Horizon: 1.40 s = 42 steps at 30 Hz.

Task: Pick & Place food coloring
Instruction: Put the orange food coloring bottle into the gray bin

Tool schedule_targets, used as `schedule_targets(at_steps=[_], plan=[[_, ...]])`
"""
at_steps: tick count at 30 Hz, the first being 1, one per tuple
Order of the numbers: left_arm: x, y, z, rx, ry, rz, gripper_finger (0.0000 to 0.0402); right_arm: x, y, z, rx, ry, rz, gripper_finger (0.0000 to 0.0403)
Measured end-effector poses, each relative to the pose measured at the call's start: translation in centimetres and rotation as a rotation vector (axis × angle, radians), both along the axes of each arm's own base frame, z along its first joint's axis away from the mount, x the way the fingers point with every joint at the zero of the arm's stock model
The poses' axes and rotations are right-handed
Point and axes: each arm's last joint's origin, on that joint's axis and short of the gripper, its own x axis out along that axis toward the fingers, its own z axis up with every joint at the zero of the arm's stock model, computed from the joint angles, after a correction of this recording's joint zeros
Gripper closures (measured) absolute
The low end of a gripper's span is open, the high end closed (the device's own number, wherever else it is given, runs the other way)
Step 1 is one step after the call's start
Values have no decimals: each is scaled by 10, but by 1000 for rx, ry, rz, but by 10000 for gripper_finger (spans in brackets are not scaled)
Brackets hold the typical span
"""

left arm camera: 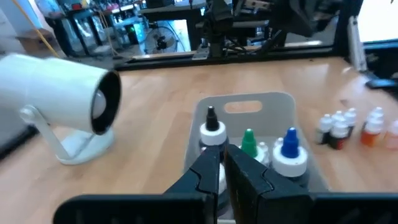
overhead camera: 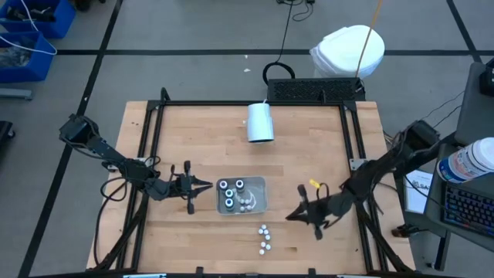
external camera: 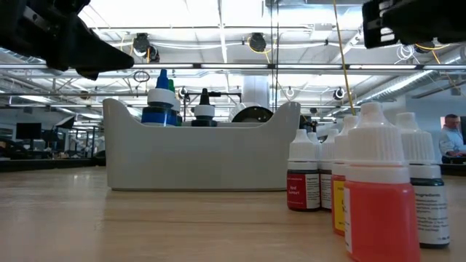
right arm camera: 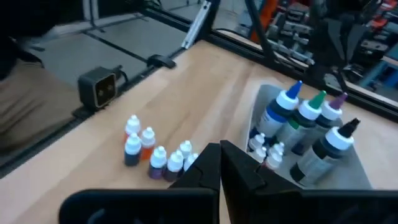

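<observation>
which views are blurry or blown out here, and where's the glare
Low view: ceiling lights blow out the top, and the nearest red bottle looms large and soft while the gray tray stays sharper. Left wrist view: the white lamp and the loose small bottles are soft. Right wrist view: softly blurred throughout. High view: even light, no strong glare on the table.

Seen from table height, the nearest food coloring bottles (external camera: 378,193) are cut off at the frame's bottom, their labels too blurred to read. The gray tray (external camera: 200,156) hides all but the caps of the larger bottles (external camera: 162,105) inside it. From above, the loose small bottles (overhead camera: 265,239) are too tiny to tell their colors.
</observation>
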Motion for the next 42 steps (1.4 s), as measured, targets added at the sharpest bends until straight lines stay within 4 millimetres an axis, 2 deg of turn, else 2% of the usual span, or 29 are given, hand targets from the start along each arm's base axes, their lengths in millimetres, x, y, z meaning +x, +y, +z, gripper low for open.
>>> schedule_targets(at_steps=[4, 8, 13, 16, 18, 21, 25, 30, 32, 35, 37, 42], plan=[[2, -4, 3, -76, 10, -92, 369, -13, -15, -4, 3, -11, -22, 402], [22, -23, 34, -74, 61, -225, 369, -27, -26, -12, -13, -8, -32, 403], [70, -55, 78, 24, 214, -224, 369, -41, -36, -14, -18, -38, -26, 403], [102, -80, 90, 92, 290, -326, 369, -46, -39, -9, 7, -72, -30, 403], [124, -99, 97, 72, 304, -388, 369, -48, -41, -5, 32, -90, -33, 403], [156, -124, 106, -34, 304, -390, 369, -51, -43, -2, 54, -108, -36, 403], [188, -158, 88, -115, 379, -344, 369, -52, -44, 0, 80, -107, -42, 403], [202, -202, 44, -95, 500, -276, 368, -55, -45, -5, 105, -40, -50, 403], [208, -210, 35, -148, 521, -209, 366, -57, -45, -7, 100, -15, -51, 403], [219, -214, 34, -244, 501, -102, 350, -58, -45, -7, 105, -5, -49, 403], [228, -217, 30, -285, 483, -88, 330, -58, -45, -6, 90, -15, -42, 403], [230, -219, 18, -290, 504, -59, 260, -60, -46, -6, 98, -5, -45, 403]])
